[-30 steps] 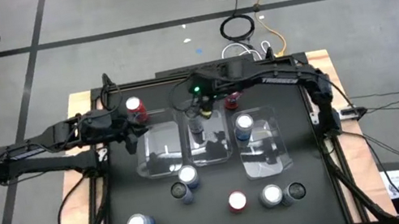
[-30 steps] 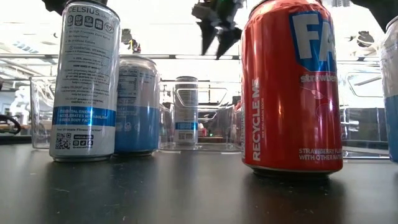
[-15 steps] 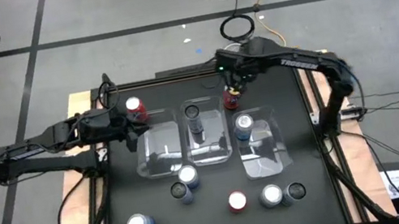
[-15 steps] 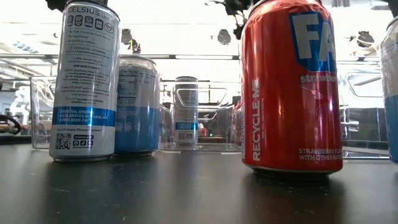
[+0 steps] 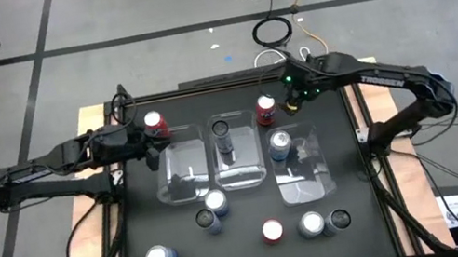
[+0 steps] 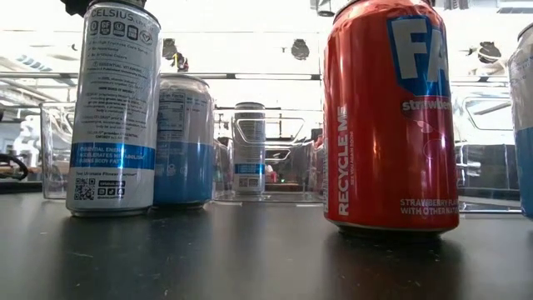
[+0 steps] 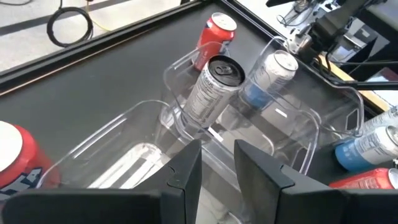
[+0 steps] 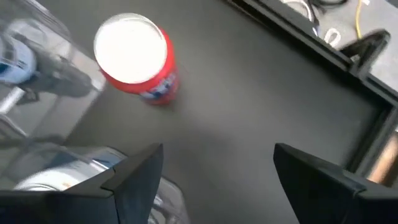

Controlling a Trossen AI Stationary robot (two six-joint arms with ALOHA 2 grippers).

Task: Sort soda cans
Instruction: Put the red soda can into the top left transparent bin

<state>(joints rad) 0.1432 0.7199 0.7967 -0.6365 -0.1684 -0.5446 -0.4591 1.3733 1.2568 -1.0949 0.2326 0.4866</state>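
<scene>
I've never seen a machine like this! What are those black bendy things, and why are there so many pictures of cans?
Those are two robot arms at a black table, sorting soda cans. One camera looks down from above, one sits at table height, and one rides on each wrist. The left gripper waits open beside a red can. The right gripper is open and holds nothing, near another red can. Three clear bins sit mid-table; the middle holds a dark can, the right one a silver-blue can.

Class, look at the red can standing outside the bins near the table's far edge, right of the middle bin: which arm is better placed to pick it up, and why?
Right. Its open hand hovers just beside that red can; the left hand waits across the table by another red can.
</scene>
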